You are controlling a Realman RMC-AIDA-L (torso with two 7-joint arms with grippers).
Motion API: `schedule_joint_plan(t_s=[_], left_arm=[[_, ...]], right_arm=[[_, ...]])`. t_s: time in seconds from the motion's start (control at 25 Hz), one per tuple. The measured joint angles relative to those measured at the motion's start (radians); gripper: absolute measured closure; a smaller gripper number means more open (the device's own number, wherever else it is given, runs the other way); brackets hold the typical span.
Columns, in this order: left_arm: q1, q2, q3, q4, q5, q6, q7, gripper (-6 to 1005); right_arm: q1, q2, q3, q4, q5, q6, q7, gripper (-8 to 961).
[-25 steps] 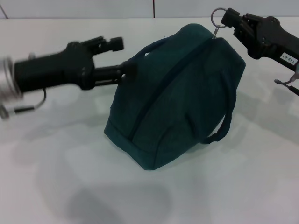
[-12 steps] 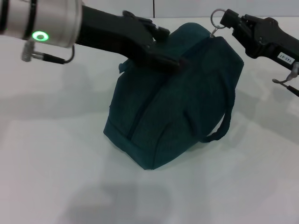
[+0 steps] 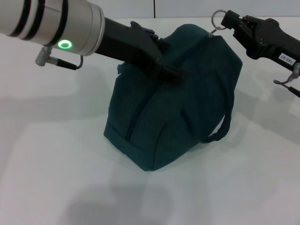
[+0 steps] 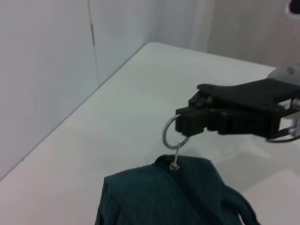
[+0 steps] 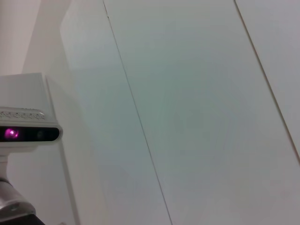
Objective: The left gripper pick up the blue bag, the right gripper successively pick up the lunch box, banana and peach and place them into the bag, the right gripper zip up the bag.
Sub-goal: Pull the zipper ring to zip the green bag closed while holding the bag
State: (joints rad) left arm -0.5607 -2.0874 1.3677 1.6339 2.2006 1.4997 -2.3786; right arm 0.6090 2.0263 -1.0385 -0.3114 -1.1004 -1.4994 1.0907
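**Soft teal bag, zipped shut, held by its ring pull**

The dark teal fabric lunch bag (image 3: 176, 101) stands on the white bench (image 3: 56, 178), leaning, its zipper seam running up the side to the top corner. The lunch box, banana and peach are nowhere in view; judging by the bag's full, rounded shape and closed seam, they are likely inside already, and the zipping looks all but finished.

The right tool (image 3: 226, 20) sits at the bag's top far corner, its tips closed on the metal ring pull (image 4: 174, 134), which stands up taut from the zipper end. The left tool (image 3: 164, 70) lies across the bag's upper side, pressing against the fabric near the seam; its tips are parted wide, not pinching cloth.

The bag is soft, pliable cloth: it creases and sags under contact and will not hold its form when lifted by one point. The ring is small, hard and smooth, so it could slip from a light pinch. The sturdier places to take hold are the loop handles, one of which (image 3: 225, 126) hangs free down the near right side. With contents inside, the weight would likely shift and swing.
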Motion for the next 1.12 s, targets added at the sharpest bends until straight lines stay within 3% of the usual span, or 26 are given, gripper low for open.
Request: schedule_joint_plan(t_s=[0.28,0.48,0.6,1.0,1.12], left_arm=[[0.033,-0.002,0.081,0.016,0.041,-0.045,0.078,239],[0.047,-0.002,0.089,0.028,0.041,-0.064,0.089,303],[0.047,-0.001,0.093,0.028,0.045,-0.064,0.093,545],[0.052,-0.001,0.094,0.029,0.037,-0.064,0.116,853],[0.052,-0.001,0.094,0.029,0.036,-0.058,0.120,872]], right_arm=[[0.000,0.000,0.000,0.000,0.001,0.000,0.000,951],[0.000,0.000,0.000,0.000,0.001,0.002,0.001,951],[0.000,0.000,0.000,0.000,0.002,0.002,0.001,952],[-0.003,0.002,0.001,0.000,0.002,0.002,0.001,952],[-0.006,0.002,0.005,0.000,0.002,0.003,0.002,952]])
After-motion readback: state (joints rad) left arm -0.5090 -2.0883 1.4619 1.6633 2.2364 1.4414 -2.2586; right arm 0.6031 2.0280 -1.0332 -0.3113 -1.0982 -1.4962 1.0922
